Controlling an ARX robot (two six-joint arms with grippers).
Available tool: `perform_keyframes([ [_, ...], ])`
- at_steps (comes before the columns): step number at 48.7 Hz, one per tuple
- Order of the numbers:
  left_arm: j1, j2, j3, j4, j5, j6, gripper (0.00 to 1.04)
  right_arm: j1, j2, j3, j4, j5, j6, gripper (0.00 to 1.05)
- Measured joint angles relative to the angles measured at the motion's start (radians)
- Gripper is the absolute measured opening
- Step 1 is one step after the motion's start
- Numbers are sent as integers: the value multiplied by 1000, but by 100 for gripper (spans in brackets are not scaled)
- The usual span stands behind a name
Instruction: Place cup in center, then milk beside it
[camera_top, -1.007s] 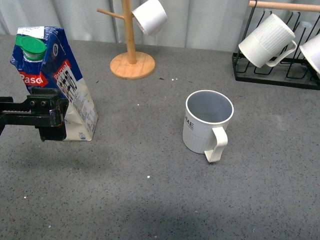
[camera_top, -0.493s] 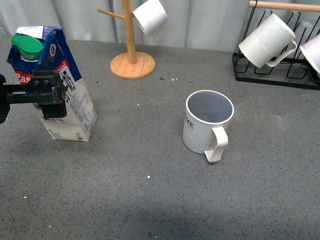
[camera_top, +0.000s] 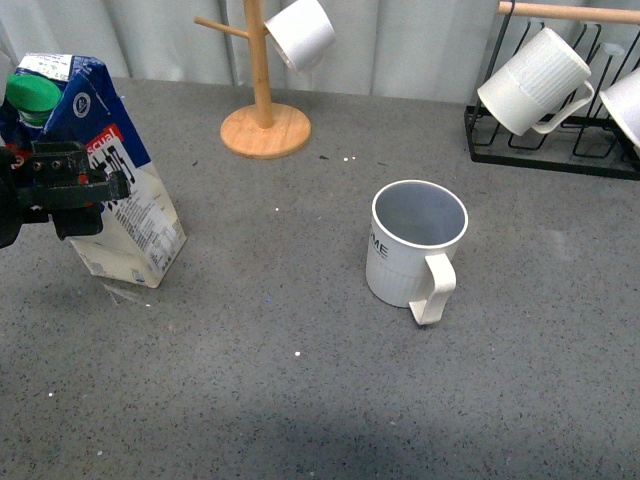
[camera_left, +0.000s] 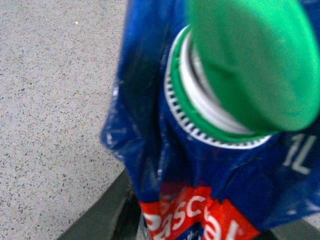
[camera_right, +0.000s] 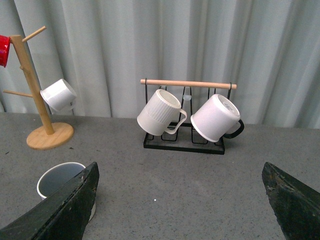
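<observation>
At nine o'clock of the cup (camera_top: 415, 245), left gripper (camera_top: 75, 188) pinches the tilted milk (camera_top: 135, 215): slick, crushable, likely best held mid-body; right gripper (camera_right: 180, 170) gapes.

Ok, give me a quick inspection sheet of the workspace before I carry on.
Surface: grey speckled table.
Job's things: cup upright near the middle, handle toward the camera; milk tilted at the far left.
Clutter: wooden mug tree with a white cup hanging; wire rack holding white mugs.
Grippers: left gripper shut on the milk; right gripper open, empty.
Cables: nothing seen.
Surroundings: pale curtain behind.
</observation>
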Motion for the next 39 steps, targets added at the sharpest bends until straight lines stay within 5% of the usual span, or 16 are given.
perform_keyframes([
  [13, -87, -61, -5, -5, -36, -34, 4, 0, 0, 0, 0, 0, 0, 95],
  [39, -390, -4, 81, -47, -156, -213, 4, 0, 0, 0, 0, 0, 0, 95],
])
